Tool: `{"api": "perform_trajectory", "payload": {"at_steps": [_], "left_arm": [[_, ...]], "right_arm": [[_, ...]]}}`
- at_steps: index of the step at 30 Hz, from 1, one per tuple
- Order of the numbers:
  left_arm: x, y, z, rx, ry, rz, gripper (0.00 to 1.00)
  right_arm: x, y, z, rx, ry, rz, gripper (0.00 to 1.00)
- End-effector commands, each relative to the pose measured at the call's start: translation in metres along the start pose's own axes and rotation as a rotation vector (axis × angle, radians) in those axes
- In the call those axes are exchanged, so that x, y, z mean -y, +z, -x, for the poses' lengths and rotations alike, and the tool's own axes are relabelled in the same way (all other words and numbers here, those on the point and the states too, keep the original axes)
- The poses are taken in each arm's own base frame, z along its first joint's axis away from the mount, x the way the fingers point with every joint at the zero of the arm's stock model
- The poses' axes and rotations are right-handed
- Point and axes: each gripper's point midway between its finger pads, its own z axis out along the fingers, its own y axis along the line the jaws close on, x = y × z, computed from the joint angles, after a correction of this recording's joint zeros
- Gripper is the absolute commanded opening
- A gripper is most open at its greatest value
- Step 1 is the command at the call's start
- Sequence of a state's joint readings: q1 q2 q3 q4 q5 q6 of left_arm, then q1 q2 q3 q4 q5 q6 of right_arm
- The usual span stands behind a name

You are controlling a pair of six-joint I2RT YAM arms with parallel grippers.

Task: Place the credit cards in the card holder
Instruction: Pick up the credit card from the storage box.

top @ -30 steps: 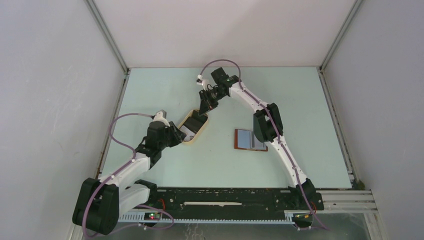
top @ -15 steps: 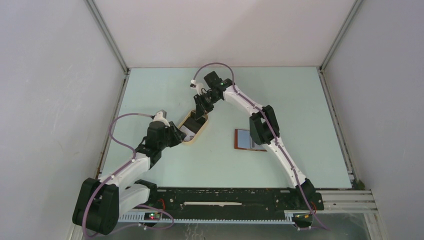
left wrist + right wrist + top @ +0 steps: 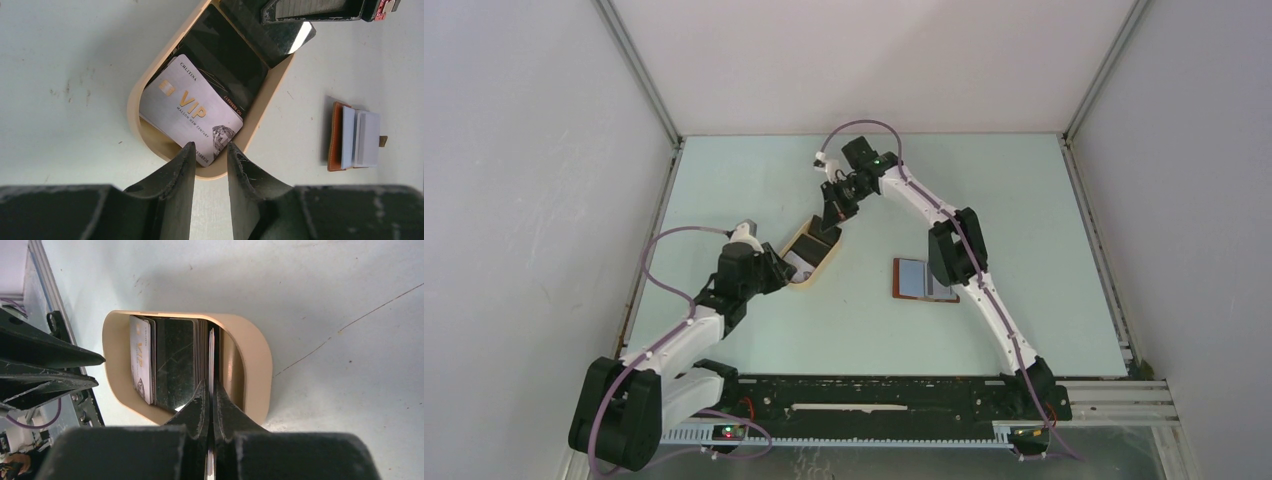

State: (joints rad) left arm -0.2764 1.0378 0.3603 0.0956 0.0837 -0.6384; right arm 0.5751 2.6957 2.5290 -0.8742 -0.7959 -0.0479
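Observation:
Several credit cards lie in a beige oval tray: a silver VIP card on top of black cards. My right gripper is shut on one thin card, held on edge over the far end of the tray; it looks dark in the left wrist view. My left gripper is open and empty at the tray's near end, its tips over the rim. The card holder, brown leather, lies open to the right with light cards on it.
The right arm's forearm hangs over the card holder's right side in the top view. White walls close in the pale green table on the back, left and right. The left gripper's fingers show at the right wrist view's left edge.
My right gripper dipped to the tray's far end and has drawn back slightly with a dark card standing on edge in its jaws. The left arm has not moved.

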Motion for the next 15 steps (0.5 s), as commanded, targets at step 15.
{"api": "perform_trajectory", "payload": {"at_steps": [15], "left_arm": [[0.015, -0.005, 0.020, 0.054, 0.003, -0.052, 0.35]], "right_arm": [[-0.026, -0.016, 0.018, 0.054, 0.024, 0.142, 0.21]]}}
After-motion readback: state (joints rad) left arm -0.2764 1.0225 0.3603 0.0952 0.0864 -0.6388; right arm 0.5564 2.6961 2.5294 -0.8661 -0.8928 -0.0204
